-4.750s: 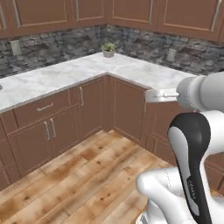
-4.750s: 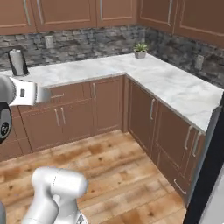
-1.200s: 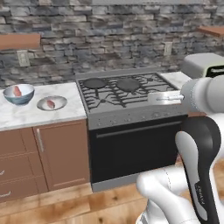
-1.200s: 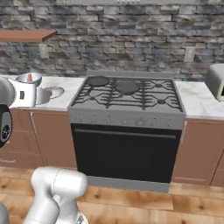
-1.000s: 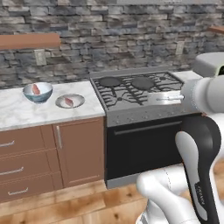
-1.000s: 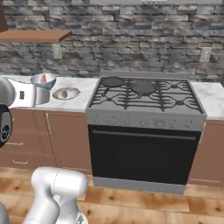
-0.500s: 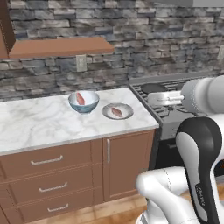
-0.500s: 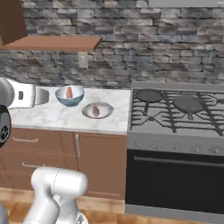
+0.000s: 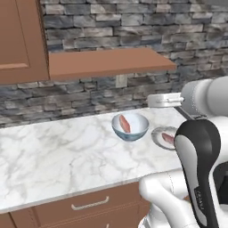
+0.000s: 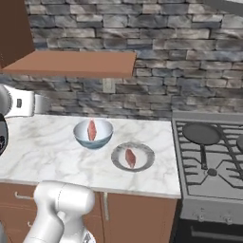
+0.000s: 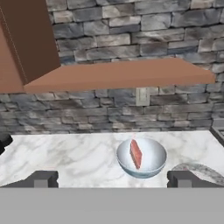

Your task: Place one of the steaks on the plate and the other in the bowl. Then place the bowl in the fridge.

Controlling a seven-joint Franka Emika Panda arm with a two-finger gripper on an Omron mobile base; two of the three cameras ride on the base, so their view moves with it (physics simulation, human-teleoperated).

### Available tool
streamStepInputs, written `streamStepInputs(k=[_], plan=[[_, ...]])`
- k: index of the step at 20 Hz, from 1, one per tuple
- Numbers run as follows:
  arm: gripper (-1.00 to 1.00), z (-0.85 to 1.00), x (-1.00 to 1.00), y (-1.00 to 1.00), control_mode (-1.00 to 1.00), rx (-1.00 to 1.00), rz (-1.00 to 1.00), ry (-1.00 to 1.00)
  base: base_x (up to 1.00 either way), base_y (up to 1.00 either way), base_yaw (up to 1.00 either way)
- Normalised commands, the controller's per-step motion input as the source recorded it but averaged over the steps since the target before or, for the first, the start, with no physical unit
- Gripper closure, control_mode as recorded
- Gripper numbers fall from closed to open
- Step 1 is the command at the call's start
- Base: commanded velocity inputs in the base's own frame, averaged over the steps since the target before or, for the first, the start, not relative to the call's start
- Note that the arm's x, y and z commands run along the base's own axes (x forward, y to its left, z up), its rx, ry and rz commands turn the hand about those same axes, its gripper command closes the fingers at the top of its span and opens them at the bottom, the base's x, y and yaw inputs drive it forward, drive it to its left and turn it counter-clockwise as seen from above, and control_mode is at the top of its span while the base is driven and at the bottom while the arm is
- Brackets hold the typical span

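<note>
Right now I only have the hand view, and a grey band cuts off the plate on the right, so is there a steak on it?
Observer: Yes. In the right base view one steak lies flat at the centre of the plate.
Operator: And what is beyond the plate?
Observer: A stove starts right where the counter ends, with a dark frying pan on its back left burner.
Operator: Is the plate touching the bowl?
Observer: No. The bowl, with the other steak leaning inside, stands apart from the plate with bare marble between them.
</note>
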Motion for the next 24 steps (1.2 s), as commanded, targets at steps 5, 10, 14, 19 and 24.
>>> streamStepInputs(k=[5,10,14,19,24], plan=[[-1.00,0.00,0.00,0.00,1.00,0.00,0.00,0.00,0.87,-0.50,0.04],[-1.00,0.00,0.00,0.00,1.00,0.00,0.00,0.00,0.76,-0.49,0.31],[-1.00,0.00,0.00,0.00,1.00,0.00,0.00,0.00,0.89,0.29,0.16],[-1.00,0.00,0.00,0.00,1.00,0.00,0.00,0.00,0.99,0.53,-0.22],[-1.00,-0.10,0.13,0.00,-1.00,0.01,-0.01,0.04,0.58,0.15,-0.25]])
